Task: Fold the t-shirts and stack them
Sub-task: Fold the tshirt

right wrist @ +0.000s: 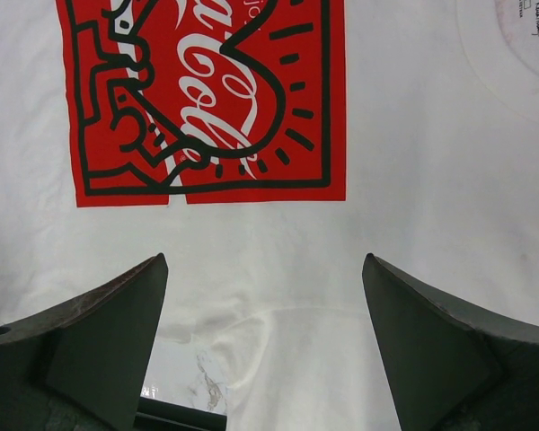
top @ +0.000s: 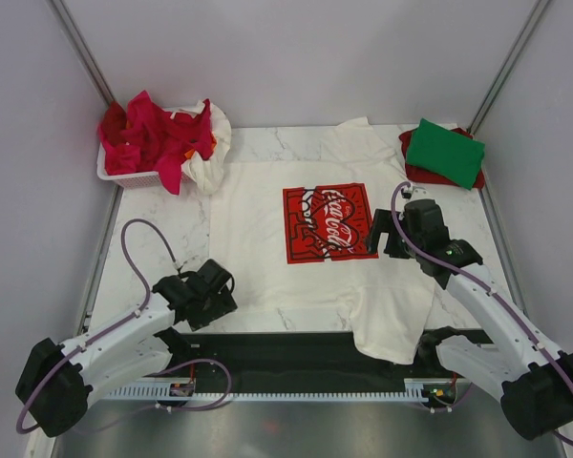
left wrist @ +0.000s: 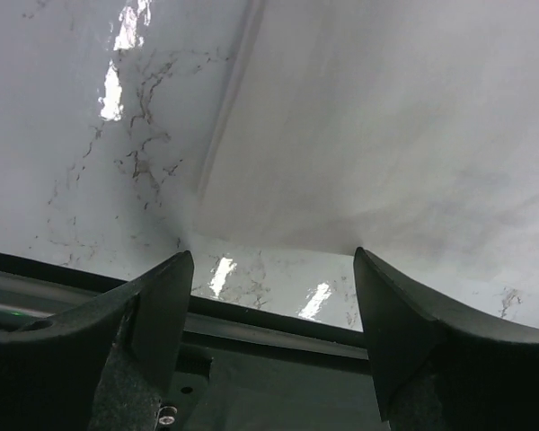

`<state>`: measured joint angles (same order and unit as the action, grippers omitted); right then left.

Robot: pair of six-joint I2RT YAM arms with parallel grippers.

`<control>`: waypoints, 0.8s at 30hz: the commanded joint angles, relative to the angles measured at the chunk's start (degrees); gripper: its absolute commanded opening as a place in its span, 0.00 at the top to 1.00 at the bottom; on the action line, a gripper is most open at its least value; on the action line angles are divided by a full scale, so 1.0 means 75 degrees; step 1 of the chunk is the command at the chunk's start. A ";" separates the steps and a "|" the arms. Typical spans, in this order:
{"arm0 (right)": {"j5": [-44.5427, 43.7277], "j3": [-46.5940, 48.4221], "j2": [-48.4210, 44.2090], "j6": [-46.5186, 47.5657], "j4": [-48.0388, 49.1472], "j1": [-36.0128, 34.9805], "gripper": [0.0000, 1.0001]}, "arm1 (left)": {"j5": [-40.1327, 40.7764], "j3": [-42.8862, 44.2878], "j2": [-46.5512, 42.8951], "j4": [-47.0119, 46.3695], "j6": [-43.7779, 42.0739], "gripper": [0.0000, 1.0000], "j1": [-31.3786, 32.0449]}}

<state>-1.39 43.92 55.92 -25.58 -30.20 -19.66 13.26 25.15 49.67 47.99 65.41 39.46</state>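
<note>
A large white t-shirt (top: 258, 239) with a red Coca-Cola print (top: 329, 221) lies spread flat on the marble table, one sleeve (top: 392, 320) hanging over the near edge. My left gripper (top: 218, 283) hovers open at the shirt's near-left corner (left wrist: 198, 229), nothing between its fingers (left wrist: 166, 296). My right gripper (top: 387, 234) stands open over the shirt's right side, just beside the print (right wrist: 207, 99), with the sleeve seam (right wrist: 278, 314) below it. A folded green t-shirt (top: 446, 153) rests on a red one (top: 413, 172) at the far right.
A white plastic basket (top: 138, 178) at the far left corner holds crumpled red t-shirts (top: 148, 134) and a white one (top: 210, 157). Bare marble (top: 162, 224) shows left of the shirt. A black rail (left wrist: 251, 319) runs along the near table edge.
</note>
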 commanded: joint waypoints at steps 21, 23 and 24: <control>-0.0295 -0.0137 0.0056 0.0095 0.0171 -0.0027 0.02 | 0.1444 -0.0024 0.0222 -0.0702 0.0595 0.42 0.0070; -0.0330 -0.0161 0.0114 0.0060 0.0171 -0.0027 0.02 | 0.1350 -0.0153 0.0047 -0.0866 0.0526 0.51 0.0059; -0.0331 -0.0196 0.0149 0.0048 0.0217 -0.0027 0.02 | 0.1257 -0.0200 -0.0001 -0.0948 0.0490 0.62 0.0059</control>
<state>-2.50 43.05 56.60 -25.43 -30.00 -19.66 21.54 24.69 51.29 44.38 67.99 39.72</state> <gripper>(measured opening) 0.979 0.454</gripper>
